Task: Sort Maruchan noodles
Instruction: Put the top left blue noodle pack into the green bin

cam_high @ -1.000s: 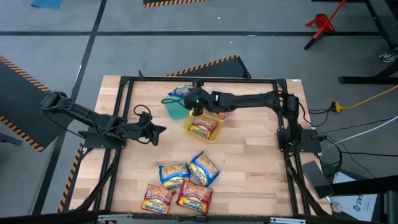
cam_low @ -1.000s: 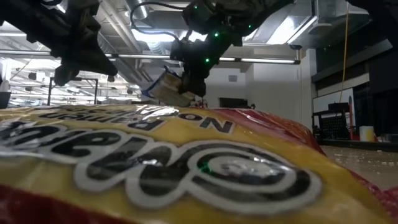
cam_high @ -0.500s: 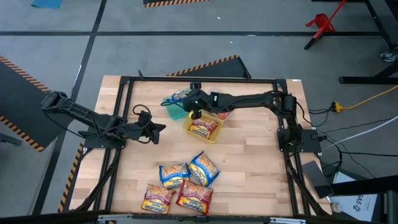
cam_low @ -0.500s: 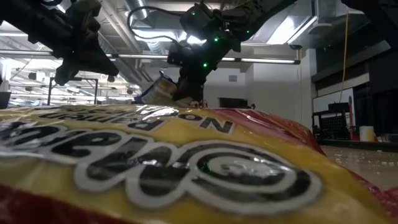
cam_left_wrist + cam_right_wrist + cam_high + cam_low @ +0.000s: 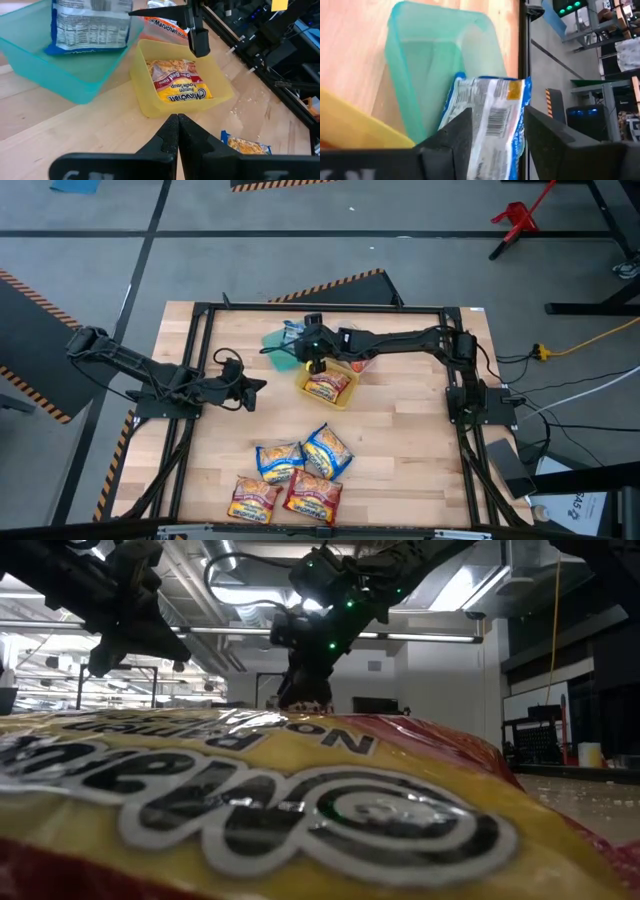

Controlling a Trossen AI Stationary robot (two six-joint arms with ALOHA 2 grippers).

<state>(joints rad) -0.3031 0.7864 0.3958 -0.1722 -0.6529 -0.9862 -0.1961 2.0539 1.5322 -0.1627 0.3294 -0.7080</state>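
The blue packet (image 5: 492, 120) has dropped into the teal container (image 5: 427, 75), half hidden between the released right gripper (image 5: 492, 137).

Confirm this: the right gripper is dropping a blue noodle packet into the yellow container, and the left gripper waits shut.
Not quite. The right gripper has the blue noodle packet over the teal container, not the yellow container; the right wrist view shows it. The left gripper does wait shut.
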